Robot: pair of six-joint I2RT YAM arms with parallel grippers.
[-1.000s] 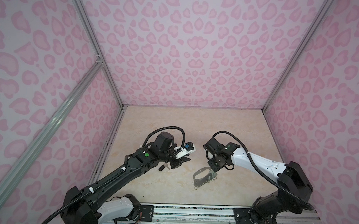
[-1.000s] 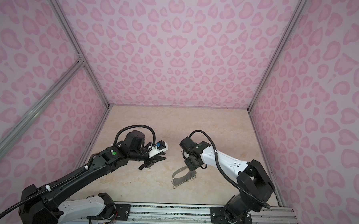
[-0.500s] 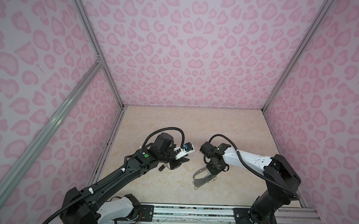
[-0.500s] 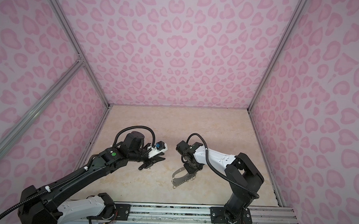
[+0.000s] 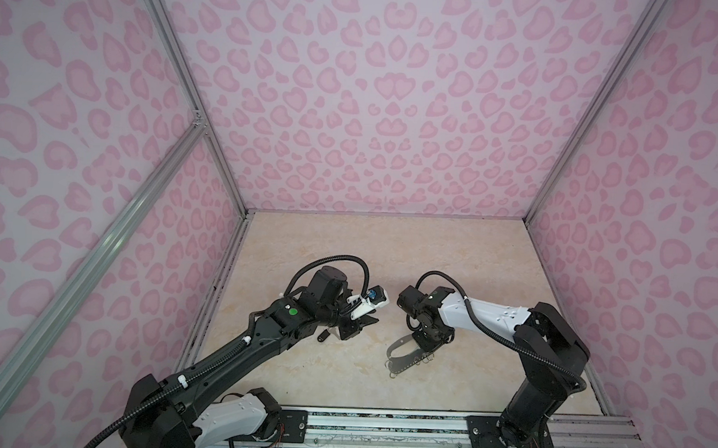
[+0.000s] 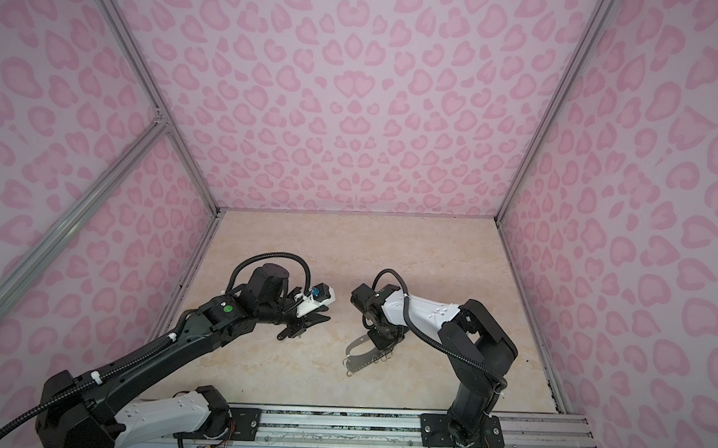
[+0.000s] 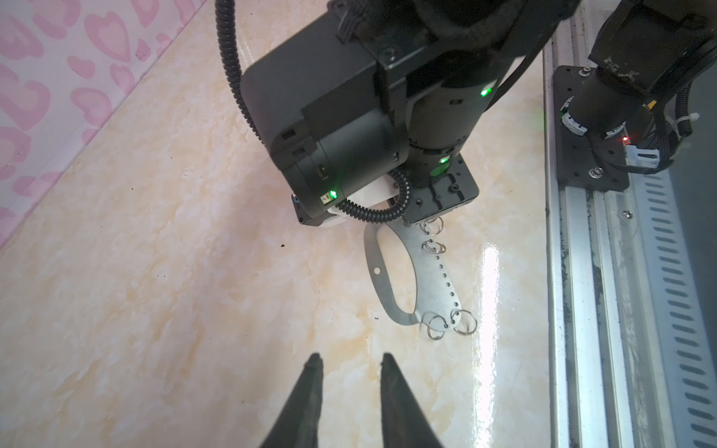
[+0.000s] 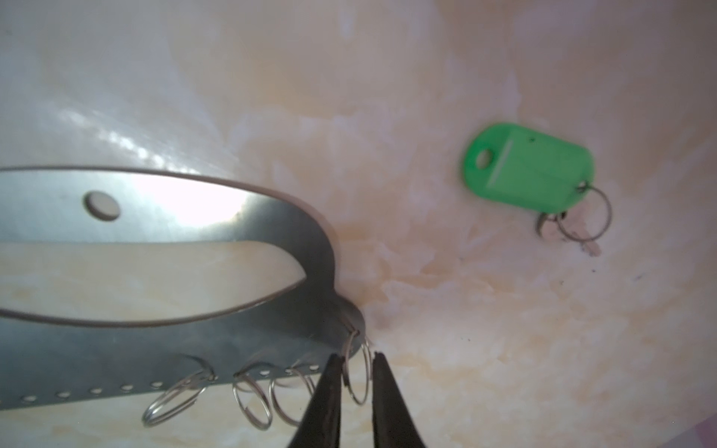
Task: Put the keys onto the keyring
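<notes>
Right gripper (image 8: 357, 366) is down at one end of the keyring (image 8: 201, 229), jaws almost together w/ just a thin gap. The last wire ring (image 8: 357, 388) on the plate's straight edge stands btwn the fingertips (image 8: 329, 391). Can't tell if they truly pinch the wire or only flank it. Three more wire rings hang along that same edge, next to the flanked one.

Keyring lies on the beige table (image 5: 347, 253), front-centre in both top views, w/ the right gripper's body covering one end. Can't tell whether that end is raised off the table.

Green-tag key (image 8: 527, 174) lies flat on the table beyond that end of the keyring, apart from it. Tag and small ring are clear, key blade blurry.

Left gripper (image 7: 351, 368) sits over bare table, jaws a little apart, nothing btwn them. Its tips are high above the table, well clear of the keyring.

Black tag (image 5: 324, 336) lies on the table just beside the left gripper, on the side away from the keyring. Any key on it is too small to make out.
</notes>
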